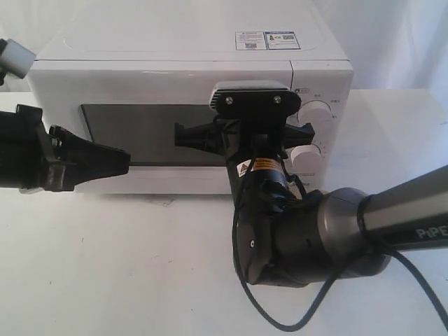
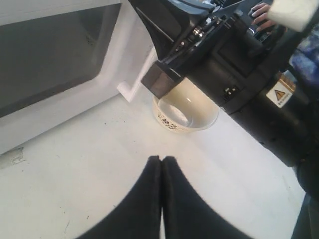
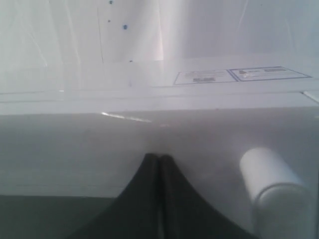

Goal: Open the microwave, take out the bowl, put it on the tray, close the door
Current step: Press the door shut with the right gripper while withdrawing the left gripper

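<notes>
The white microwave (image 1: 189, 56) stands at the back with its door (image 1: 140, 84) shut and its dark window (image 1: 133, 133) facing me. My right gripper (image 3: 159, 157) is shut on nothing, its tips close against the door's upper part beside the white bar handle (image 3: 271, 186). In the exterior view the right arm (image 1: 301, 231) hides those fingers. My left gripper (image 1: 124, 162) (image 2: 162, 158) is shut and empty, hovering in front of the window's left half. A cream bowl (image 2: 187, 112) with a dark pattern outside stands on the white surface under the right arm.
Two round white knobs (image 1: 316, 112) (image 1: 306, 155) sit on the control panel at the right. Stickers (image 1: 266, 40) lie on the microwave's top. A black cable (image 1: 294, 318) hangs from the right arm. A person's hand (image 2: 261, 15) shows behind that arm. No tray is in view.
</notes>
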Controlling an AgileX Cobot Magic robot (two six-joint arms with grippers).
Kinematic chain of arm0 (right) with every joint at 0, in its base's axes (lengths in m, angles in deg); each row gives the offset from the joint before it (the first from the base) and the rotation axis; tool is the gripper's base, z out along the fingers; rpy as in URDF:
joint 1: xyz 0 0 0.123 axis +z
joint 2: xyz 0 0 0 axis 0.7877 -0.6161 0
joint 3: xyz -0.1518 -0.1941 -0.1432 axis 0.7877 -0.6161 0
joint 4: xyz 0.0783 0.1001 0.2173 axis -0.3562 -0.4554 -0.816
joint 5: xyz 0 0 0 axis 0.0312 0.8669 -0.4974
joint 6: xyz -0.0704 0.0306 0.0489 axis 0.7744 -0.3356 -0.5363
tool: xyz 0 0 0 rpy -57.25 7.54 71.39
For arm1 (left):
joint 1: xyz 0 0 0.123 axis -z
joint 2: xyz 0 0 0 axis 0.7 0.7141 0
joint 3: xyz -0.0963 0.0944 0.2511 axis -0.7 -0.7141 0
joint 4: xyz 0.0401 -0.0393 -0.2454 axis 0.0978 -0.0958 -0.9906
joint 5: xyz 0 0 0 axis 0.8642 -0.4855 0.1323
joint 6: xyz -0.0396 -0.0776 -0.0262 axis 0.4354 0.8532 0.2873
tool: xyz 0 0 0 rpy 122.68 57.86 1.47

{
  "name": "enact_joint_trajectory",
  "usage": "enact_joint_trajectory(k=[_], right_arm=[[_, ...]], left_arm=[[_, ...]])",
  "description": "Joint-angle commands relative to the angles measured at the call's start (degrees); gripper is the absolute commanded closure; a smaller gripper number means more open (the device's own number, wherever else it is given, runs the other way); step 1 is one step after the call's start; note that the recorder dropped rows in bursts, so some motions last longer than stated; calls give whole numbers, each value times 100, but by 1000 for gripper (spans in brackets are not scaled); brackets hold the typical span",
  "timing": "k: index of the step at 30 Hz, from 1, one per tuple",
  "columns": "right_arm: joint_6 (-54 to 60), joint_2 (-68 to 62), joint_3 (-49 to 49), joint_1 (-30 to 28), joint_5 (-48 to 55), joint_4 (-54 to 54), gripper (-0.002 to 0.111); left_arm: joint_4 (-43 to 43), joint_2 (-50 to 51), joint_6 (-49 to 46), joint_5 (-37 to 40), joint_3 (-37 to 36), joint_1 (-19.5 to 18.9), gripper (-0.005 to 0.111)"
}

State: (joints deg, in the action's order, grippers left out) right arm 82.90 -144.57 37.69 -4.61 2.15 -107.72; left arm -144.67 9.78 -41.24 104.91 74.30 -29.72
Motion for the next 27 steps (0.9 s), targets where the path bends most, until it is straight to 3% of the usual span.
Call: enact_joint_trajectory(k=[1, 8, 17, 27], right_arm=[[71, -43, 131, -171, -44, -22, 108], [83, -31, 106, -197, -44, 0, 108], [777, 721, -574, 336, -44, -114, 108], [830, 821, -774, 349, -44, -592, 108]], left_arm=[[-164, -41, -49, 161, -42, 41, 107], [-187, -41, -49, 175, -42, 41, 107], [-187, -41, -49, 175, -42, 41, 107], [-186, -41, -45, 188, -42, 41, 107]])
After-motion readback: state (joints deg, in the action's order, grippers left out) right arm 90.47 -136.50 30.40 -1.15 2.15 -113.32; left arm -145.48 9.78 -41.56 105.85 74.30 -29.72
